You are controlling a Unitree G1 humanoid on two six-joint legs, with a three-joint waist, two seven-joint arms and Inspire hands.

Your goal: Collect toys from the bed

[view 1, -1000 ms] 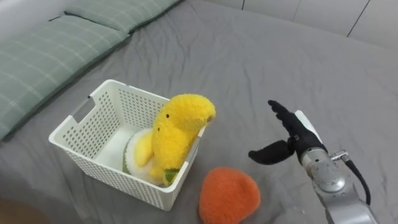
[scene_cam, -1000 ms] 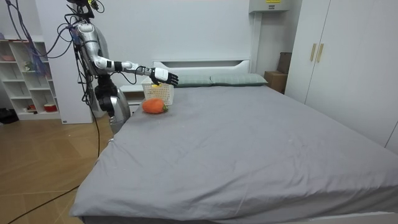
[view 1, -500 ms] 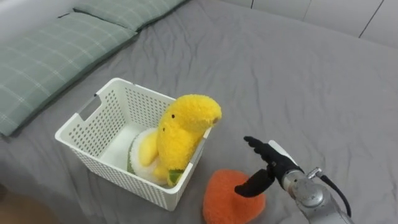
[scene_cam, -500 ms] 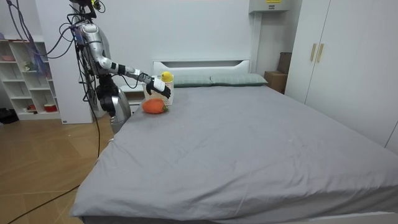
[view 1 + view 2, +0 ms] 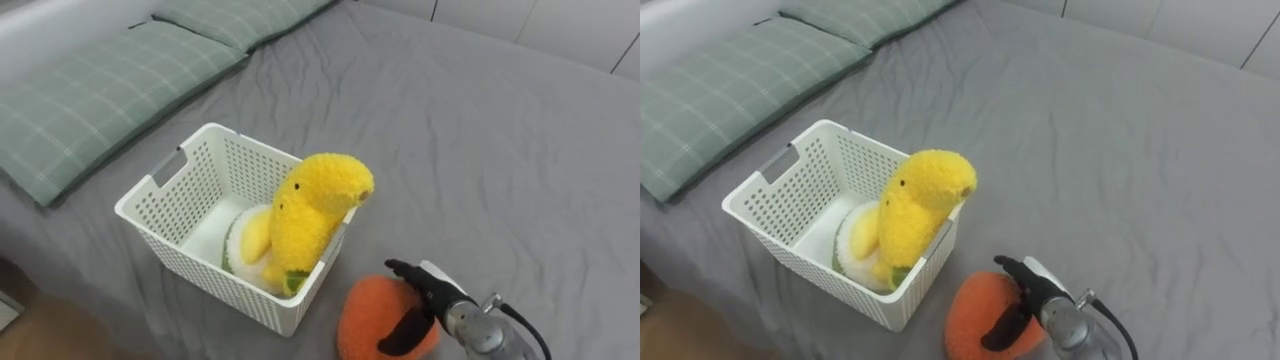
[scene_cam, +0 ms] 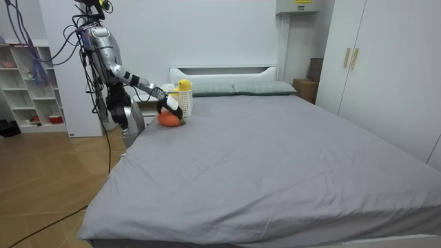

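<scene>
Left eye view, far left: two green checked pillows (image 5: 100, 100) lie along the head of the bed (image 5: 500, 150); the bed's near edge cuts across the lower left corner, with a strip of floor beyond it.
Basket: a white perforated basket (image 5: 190, 262) sits on the grey cover close to that near edge, its handle slot facing the pillows (a bare strip of cover lies between the two).
Basket contents: a yellow plush toy (image 5: 315, 205) stands upright in the right end, its head above the rim and leaning over the right wall; a white and green plush (image 5: 238, 235) lies under it on the basket floor.
Orange toy: a round orange plush (image 5: 365, 315) lies on the cover just beside the basket's right corner, outside it.
Right hand: the right hand (image 5: 428, 293) is coming down around the orange toy from its right side, fingers (image 5: 405, 270) fairly straight and together along its far right edge, thumb across its top; not closed round it as far as can be seen.
Open room, right: the cover to the right and beyond is bare, with shallow creases.
Room view: the robot stands at the bed's head corner on the room view's left, arm stretched down over the mattress edge; wooden floor (image 6: 48, 186) runs along the bed's side, and a wardrobe (image 6: 372, 62) stands at the room view's right.
</scene>
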